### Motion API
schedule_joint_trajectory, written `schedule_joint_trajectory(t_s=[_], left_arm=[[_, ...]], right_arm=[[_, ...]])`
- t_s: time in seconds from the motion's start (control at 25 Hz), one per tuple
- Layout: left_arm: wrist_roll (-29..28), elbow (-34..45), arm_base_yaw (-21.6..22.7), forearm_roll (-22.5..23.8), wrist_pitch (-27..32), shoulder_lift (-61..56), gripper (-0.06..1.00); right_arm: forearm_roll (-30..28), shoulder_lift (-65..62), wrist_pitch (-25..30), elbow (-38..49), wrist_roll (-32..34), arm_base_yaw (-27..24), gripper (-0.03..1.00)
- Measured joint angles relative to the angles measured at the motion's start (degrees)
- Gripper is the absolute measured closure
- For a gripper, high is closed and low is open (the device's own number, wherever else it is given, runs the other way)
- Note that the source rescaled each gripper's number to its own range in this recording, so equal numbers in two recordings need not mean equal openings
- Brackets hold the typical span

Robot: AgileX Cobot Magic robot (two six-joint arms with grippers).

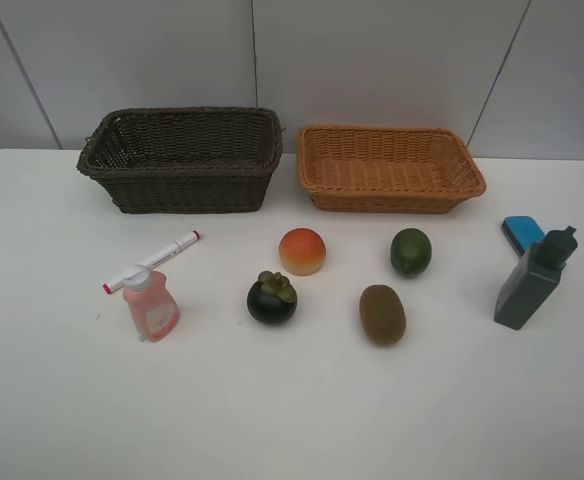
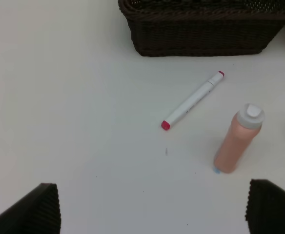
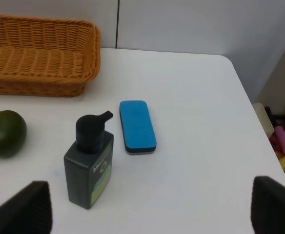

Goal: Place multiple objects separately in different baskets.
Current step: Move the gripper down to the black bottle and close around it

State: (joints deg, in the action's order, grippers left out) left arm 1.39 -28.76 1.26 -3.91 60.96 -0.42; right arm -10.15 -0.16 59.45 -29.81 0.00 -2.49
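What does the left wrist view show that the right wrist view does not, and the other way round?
Only the left wrist view: the dark brown basket, the white-red marker, the upright pink bottle and the open left claw.
Only the right wrist view: the orange basket, the green fruit, the dark grey bottle, the blue block and the open right claw.
Both views: the white table.

White surface (image 1: 292,420) – two baskets at the back, eight small items in front.
Dark brown basket (image 1: 187,185) beside orange-tan basket (image 1: 387,200); left, marker (image 1: 152,262) near upright pink bottle (image 1: 152,308); middle, peach (image 1: 302,250), mangosteen (image 1: 272,298), green fruit (image 1: 410,251), kiwi (image 1: 382,313); right, blue block (image 1: 521,233) just behind dark grey bottle (image 1: 532,285).
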Motion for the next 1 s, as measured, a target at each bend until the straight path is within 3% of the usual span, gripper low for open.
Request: schedule_joint_trajectory(t_s=[0.56,0.8,1.0], left_arm=[[0.00,0.00,0.00,0.00,0.00,0.00,-0.05],[0.00,0.00,0.00,0.00,0.00,0.00,-0.05],[0.00,0.00,0.00,0.00,-0.04,0.00,-0.05]], right_arm=[[1.76,0.88,0.67,0.07,0.00,0.00,-0.01],[2.58,8.82,0.40,-0.08,0.00,0.00,-0.01],[4.86,20.82,-4.38,-4.45,0.35,0.00,-0.01]])
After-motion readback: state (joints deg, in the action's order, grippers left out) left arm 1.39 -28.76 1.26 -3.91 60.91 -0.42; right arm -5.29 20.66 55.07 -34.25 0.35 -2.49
